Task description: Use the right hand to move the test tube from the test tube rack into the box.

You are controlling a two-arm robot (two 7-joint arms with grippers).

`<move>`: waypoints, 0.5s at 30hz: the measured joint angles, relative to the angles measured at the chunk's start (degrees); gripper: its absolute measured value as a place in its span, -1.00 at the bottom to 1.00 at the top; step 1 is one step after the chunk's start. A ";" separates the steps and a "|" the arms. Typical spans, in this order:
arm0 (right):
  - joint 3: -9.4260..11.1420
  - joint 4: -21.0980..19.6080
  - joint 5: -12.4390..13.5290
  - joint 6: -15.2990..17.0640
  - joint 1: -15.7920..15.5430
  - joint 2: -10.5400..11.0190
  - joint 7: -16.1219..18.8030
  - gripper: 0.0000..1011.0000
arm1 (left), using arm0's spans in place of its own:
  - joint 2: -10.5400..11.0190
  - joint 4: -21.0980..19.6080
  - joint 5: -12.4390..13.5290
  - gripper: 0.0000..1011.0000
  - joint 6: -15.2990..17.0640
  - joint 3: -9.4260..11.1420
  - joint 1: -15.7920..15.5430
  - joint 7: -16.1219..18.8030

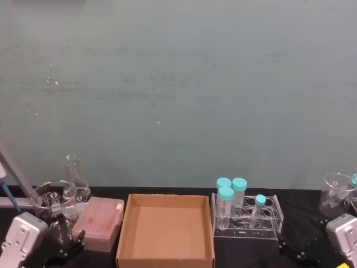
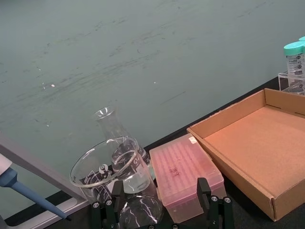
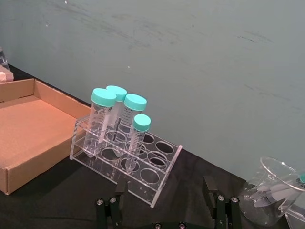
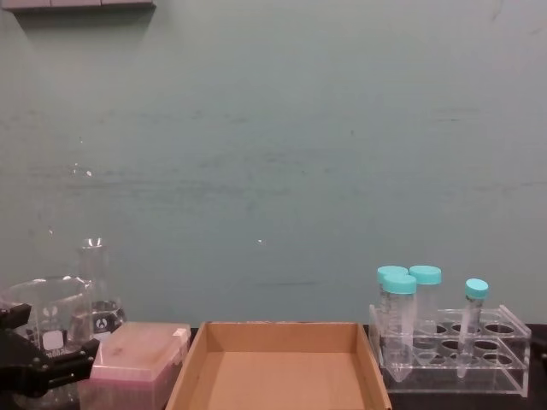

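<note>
The right hand (image 3: 165, 200) sits low at the near right of the table, its 2 fingers spread wide and holding nothing. The test tube (image 3: 137, 140) stands a little tilted in the test tube rack (image 3: 159, 162), just beside 3 wider tubes (image 3: 102, 119). The box (image 1: 165, 196) lies just left of the rack. The hand should probably approach from the free right side, close under the small cap, and lift straight up. The left gripper (image 2: 159, 210), also spread, is parked near a beaker (image 2: 114, 167).

Left of the test tube (image 1: 259, 209), three wide tubes (image 1: 226, 202); box (image 1: 167, 230) floor bare.
</note>
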 joint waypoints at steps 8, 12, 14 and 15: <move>2.42 2.24 1.63 -3.25 1.45 -0.22 4.19 0.98 | 0.00 0.00 0.00 0.98 0.00 0.00 0.00 0.00; 3.39 4.49 3.92 -5.24 2.86 -0.97 7.80 0.98 | 0.00 0.00 0.00 0.98 0.00 0.00 0.00 0.00; 3.75 5.40 4.91 -5.86 3.42 -1.32 9.25 0.98 | 0.00 0.00 0.00 0.98 0.00 0.00 0.00 0.00; 4.02 6.18 5.79 -6.33 3.86 -1.67 10.63 0.98 | 0.00 0.00 0.00 0.98 0.00 0.00 0.00 0.00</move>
